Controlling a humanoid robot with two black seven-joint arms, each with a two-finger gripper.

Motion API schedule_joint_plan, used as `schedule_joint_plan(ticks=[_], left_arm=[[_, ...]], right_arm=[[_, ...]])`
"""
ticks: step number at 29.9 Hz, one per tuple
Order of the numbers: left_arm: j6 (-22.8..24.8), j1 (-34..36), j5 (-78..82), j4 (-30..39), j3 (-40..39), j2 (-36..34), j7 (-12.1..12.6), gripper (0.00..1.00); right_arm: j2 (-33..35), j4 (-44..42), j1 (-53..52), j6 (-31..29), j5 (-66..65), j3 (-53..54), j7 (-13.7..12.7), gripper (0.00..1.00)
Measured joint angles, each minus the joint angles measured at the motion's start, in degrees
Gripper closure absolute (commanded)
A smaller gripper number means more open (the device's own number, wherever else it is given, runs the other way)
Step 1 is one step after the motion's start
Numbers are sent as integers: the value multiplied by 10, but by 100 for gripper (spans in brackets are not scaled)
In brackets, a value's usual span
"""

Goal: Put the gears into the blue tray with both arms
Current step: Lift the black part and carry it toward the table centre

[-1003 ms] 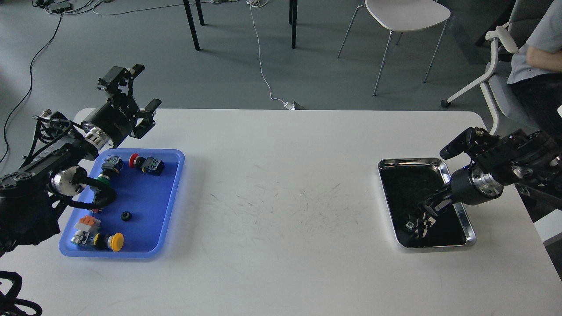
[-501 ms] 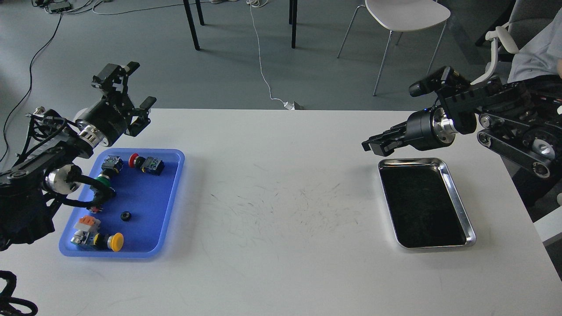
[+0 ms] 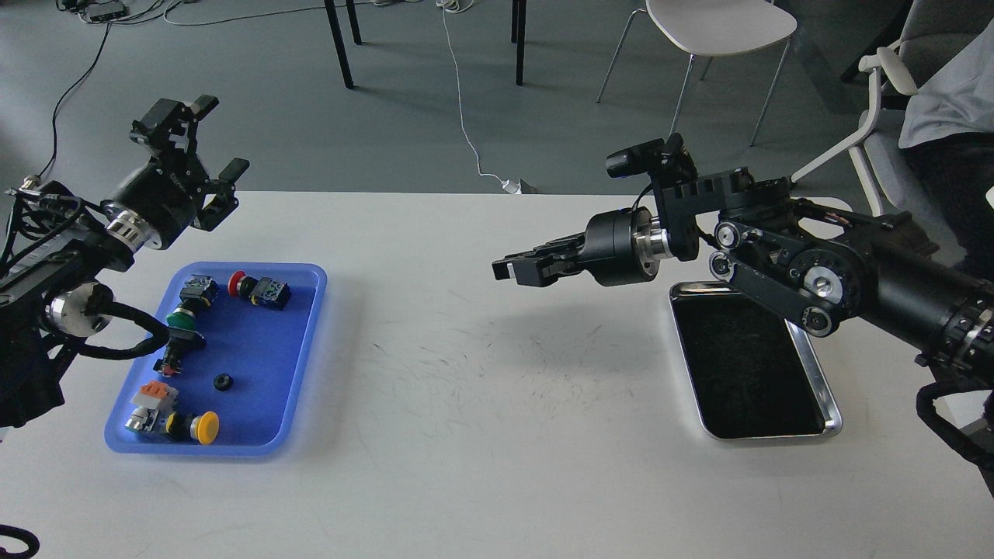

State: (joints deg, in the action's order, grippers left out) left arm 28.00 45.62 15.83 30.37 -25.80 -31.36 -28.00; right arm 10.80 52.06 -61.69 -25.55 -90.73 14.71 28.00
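Since half a second ago the right arm has swung leftward from above the steel tray and now stretches over the bare white table; its right gripper points left, fingers close together, though I cannot tell whether anything is pinched between them. The left gripper has barely moved and still hovers near the blue tray, fingers spread wide.

In the head view, one gear, a small black ring, lies inside the blue tray among push-button switches. The tabletop between the two trays is open. Beyond the far edge, grey floor holds a white chair, table legs and a cable.
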Motion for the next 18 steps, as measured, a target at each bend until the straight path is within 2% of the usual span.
schedule_joint_plan(ticks=[8, 18], left_arm=[[0, 0, 0, 14, 2, -15, 0, 1], [0, -3, 0, 36, 2, -42, 0, 1]], right_arm=[[-98, -59, 65, 29, 15, 33, 0, 99], [-108, -126, 100, 45, 15, 24, 0, 99]])
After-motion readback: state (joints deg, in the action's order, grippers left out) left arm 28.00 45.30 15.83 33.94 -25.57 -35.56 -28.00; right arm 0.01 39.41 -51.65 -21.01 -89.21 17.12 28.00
